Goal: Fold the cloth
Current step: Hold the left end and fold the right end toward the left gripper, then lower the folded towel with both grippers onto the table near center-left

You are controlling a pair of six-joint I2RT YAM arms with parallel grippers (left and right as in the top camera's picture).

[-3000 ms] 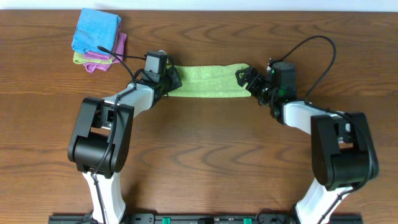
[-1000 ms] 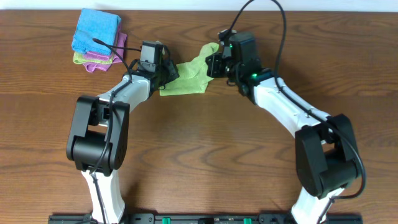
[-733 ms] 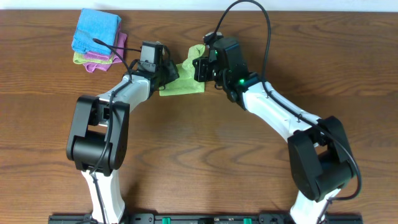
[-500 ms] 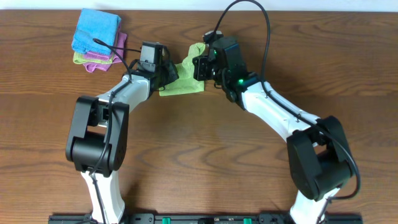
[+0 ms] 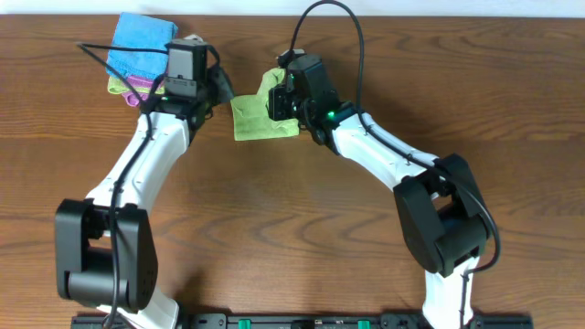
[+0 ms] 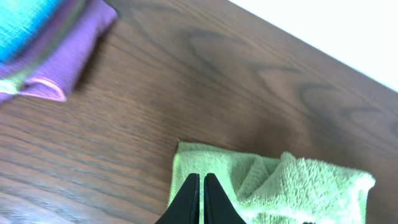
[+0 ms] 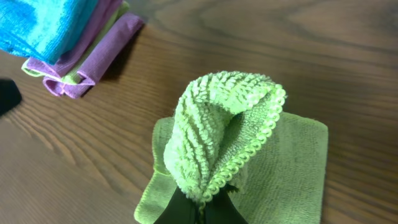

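Cloth (image 5: 259,123), lime green and partly folded, is laid toward the 12 o'clock edge of the table (image 5: 292,238), with one raised fold pinched in the closed right gripper (image 5: 277,99). The left gripper (image 5: 219,91) is seen closed and empty at the cloth's 9 o'clock edge. A stack of folded cloths (image 5: 139,57) is piled at its 10 o'clock.
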